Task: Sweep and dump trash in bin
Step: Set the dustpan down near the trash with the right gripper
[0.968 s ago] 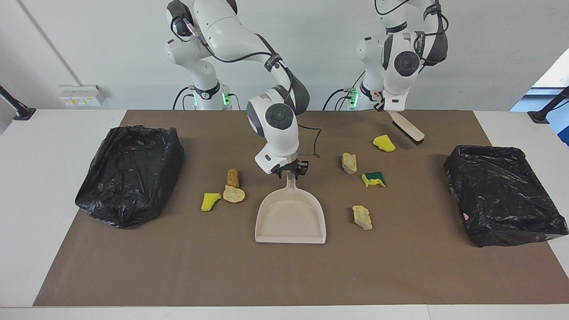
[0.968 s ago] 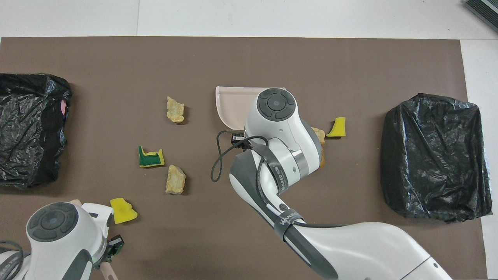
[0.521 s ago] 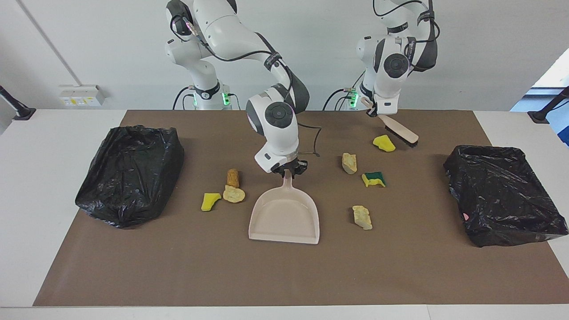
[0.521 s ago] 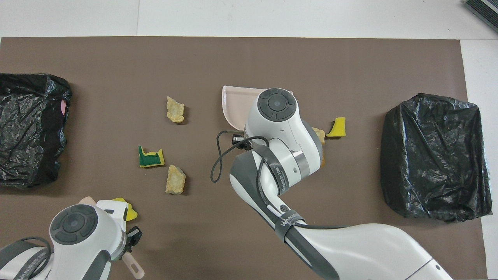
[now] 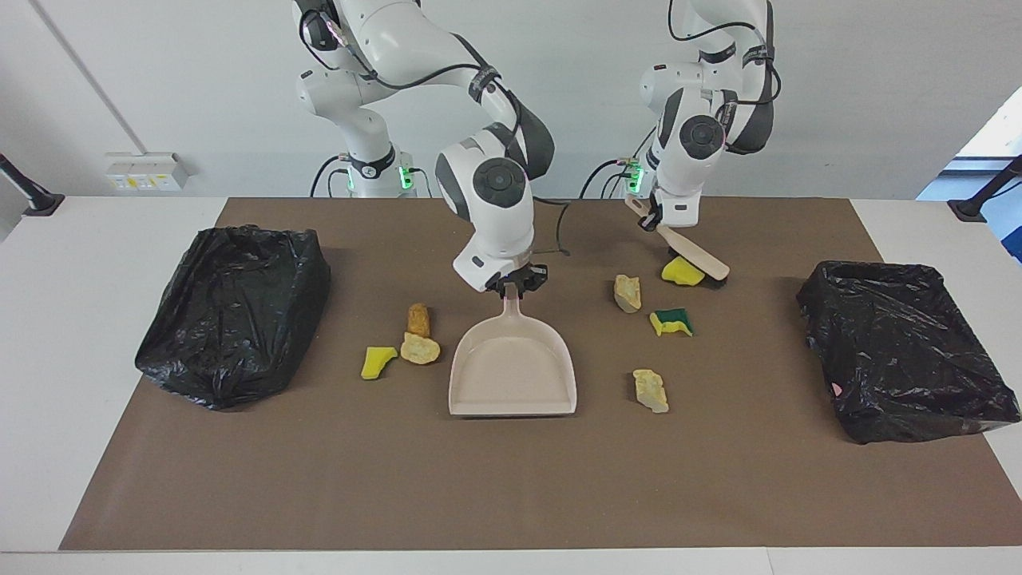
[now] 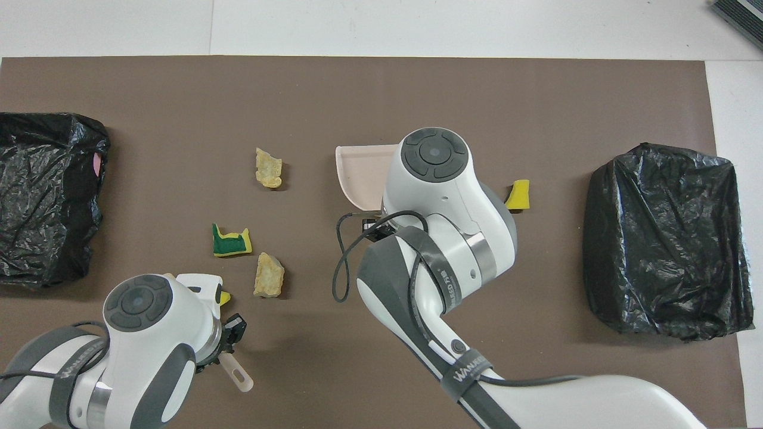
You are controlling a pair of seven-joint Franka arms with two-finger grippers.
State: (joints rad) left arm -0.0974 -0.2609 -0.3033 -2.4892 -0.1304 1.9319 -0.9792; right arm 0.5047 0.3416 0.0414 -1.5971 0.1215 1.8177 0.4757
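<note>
1. My right claw is clamped on the handle of the beige dustpan, which is raised over mid-counter with its mouth facing away from me.
2. My left claw is closed on the brush, whose bristles touch the plain yellow scrap.
3. In the overhead view, trash lies both sides of the pan: at its 9 o'clock a pale chunk, the green-backed sponge and a second chunk; at 3 o'clock a yellow bit. The facing view adds a beige lump and an orange-brown lump there.
4. To sweep well, I judge I should keep the pan's lip flat and steady and draw short, low strokes toward it.
5. Since a second ago, the pan has been lifted and brought nearer to me, and the brush has come down onto the yellow scrap.
</note>
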